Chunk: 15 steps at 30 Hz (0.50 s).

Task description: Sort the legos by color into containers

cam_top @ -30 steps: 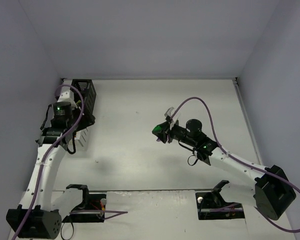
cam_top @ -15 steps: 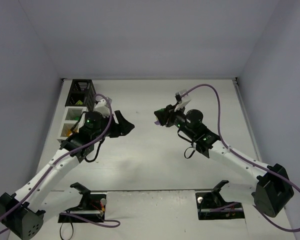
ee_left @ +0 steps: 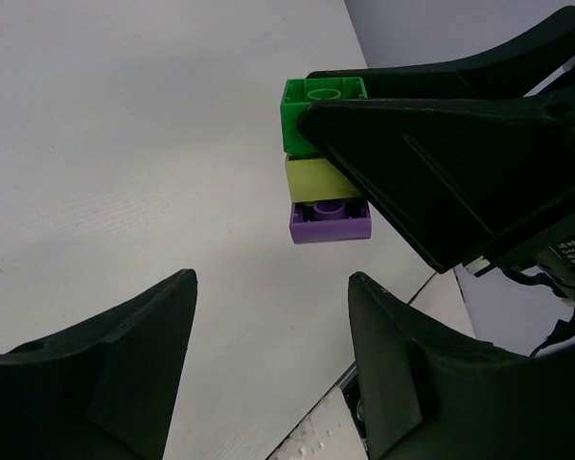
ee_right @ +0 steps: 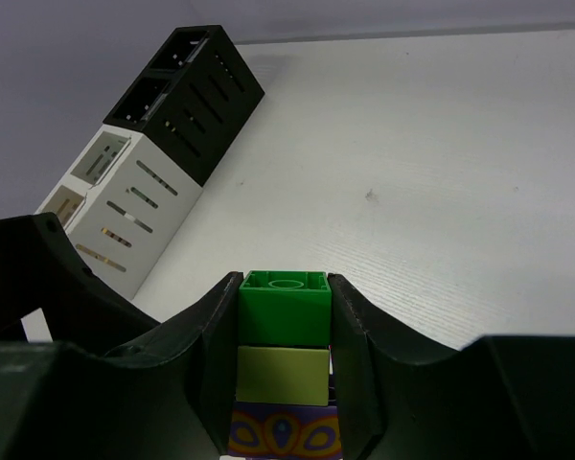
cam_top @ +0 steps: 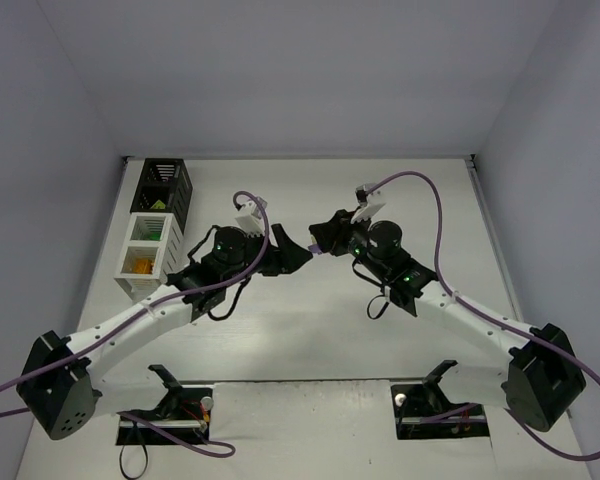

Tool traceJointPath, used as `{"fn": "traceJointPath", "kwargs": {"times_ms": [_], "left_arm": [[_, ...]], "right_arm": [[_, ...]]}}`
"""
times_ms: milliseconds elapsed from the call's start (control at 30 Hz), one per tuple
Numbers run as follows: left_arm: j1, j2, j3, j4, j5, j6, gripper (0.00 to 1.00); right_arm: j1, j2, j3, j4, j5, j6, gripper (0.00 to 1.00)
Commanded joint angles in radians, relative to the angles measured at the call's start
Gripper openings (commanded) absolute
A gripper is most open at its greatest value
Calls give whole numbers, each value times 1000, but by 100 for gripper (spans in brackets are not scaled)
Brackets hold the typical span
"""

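Note:
My right gripper [cam_top: 320, 240] is shut on a stack of three legos and holds it above the middle of the table. In the right wrist view the gripper [ee_right: 286, 284] clamps a dark green brick [ee_right: 286, 316], a light green brick [ee_right: 283, 376] and a purple patterned brick [ee_right: 286, 433]. My left gripper [cam_top: 292, 257] is open and empty, facing the stack from the left, a short gap away. Through its view [ee_left: 268, 287] the green [ee_left: 316, 105], light green [ee_left: 309, 177] and purple [ee_left: 331, 218] bricks stick out of the right fingers. The containers stand at far left: a black bin [cam_top: 165, 185] and white bins [cam_top: 145, 245].
Yellow-orange and light green pieces show inside the white bins [ee_right: 125, 196], joined to the black bin [ee_right: 187, 86]. The side walls rise close on the left and right. Two black mounts [cam_top: 175, 395] sit at the near edge by the arm bases.
My left arm has swung from over the bins at far left to the table's middle, facing the right gripper. My right gripper has shifted slightly up and back with the stack.

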Motion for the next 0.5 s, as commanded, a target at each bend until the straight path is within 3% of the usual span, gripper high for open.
{"fn": "traceJointPath", "kwargs": {"times_ms": [0, 467], "left_arm": [[-27, 15, 65, 147, -25, -22, 58], [-54, 92, 82, 227, -58, -43, 58]], "right_arm": [[-2, 3, 9, 89, 33, 44, 0], [-2, 10, -12, 104, 45, 79, 0]]}}
